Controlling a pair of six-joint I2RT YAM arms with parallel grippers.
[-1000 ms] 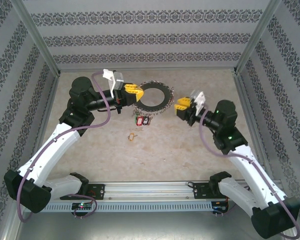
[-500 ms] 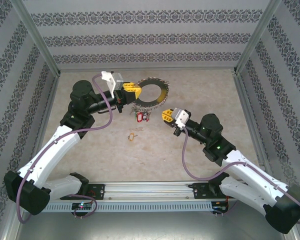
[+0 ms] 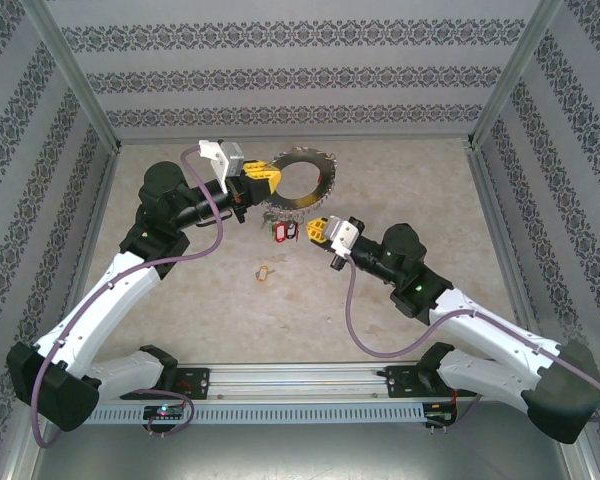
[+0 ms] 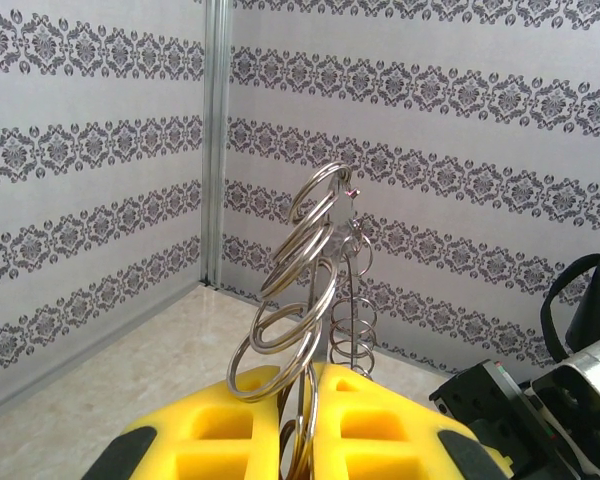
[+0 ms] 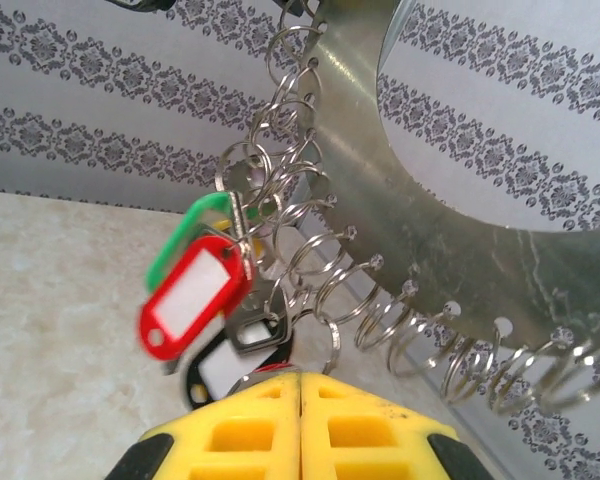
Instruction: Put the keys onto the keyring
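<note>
Top external view: the left gripper (image 3: pixel 263 178) pinches the rim of the keyring (image 3: pixel 306 155) — a large silver-grey metal hoop fringed with small wire rings — and holds it tilted above the beige table (image 3: pixel 410 190). A small tan key (image 3: pixel 264 271) lies apart on the table.

Left wrist view: the yellow fingers (image 4: pixel 230 435) clamp the hoop's edge, with the split rings (image 4: pixel 300 270) fanning upward.

Right wrist view: the right gripper (image 5: pixel 300 385) has its fingers pressed together just under the red-tagged key (image 5: pixel 190 295) and the green-tagged key (image 5: pixel 185 235) hanging from the rings. It may be nipping something — too blurred to tell.
</note>
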